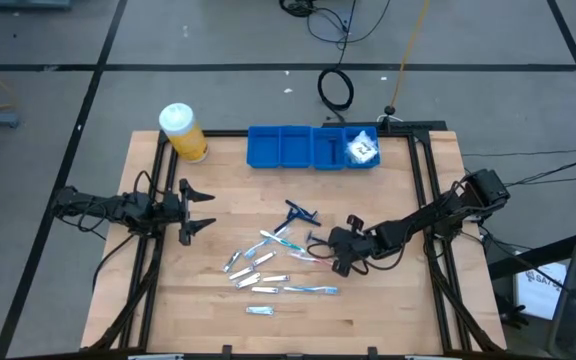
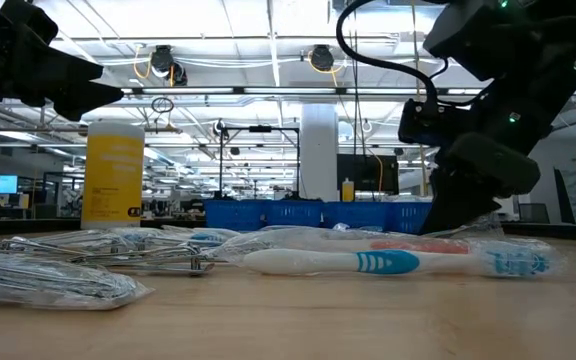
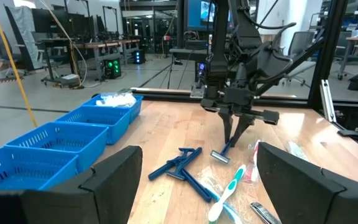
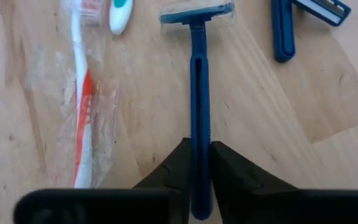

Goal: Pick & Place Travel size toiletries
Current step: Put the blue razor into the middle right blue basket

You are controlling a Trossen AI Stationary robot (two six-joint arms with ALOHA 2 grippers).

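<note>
- The right claw (image 1: 340, 252) is low over the middle of the wooden surface (image 1: 388, 300), its 2 dark fingers (image 4: 174, 171) pressed together on the handle of a dark blue razor (image 4: 197, 93).
- That razor lies flat on the surface, with its head pointing away from the claw toward the scattered items.
- Just beside it lies an orange-and-white toothbrush in a clear wrapper (image 4: 79, 106).
- 2 more dark blue razors (image 3: 182, 165) lie crossed near the centre of the surface, between the right claw and the tray.
- The other toiletries, blue-white toothbrushes (image 1: 308, 290) and small silver-white nail clippers (image 1: 248, 278), are spread over the front middle of the surface.
- The left claw (image 1: 196, 212) hangs at the left side of the surface, fingers spread wide apart and holding nothing, well apart from the items.
- A blue compartment tray (image 1: 298, 147) sits at the far edge; a white wrapped packet (image 1: 361, 148) lies in its rightmost compartment.
- A yellow jar with a white cap (image 1: 182, 131) stands left of the tray.
</note>
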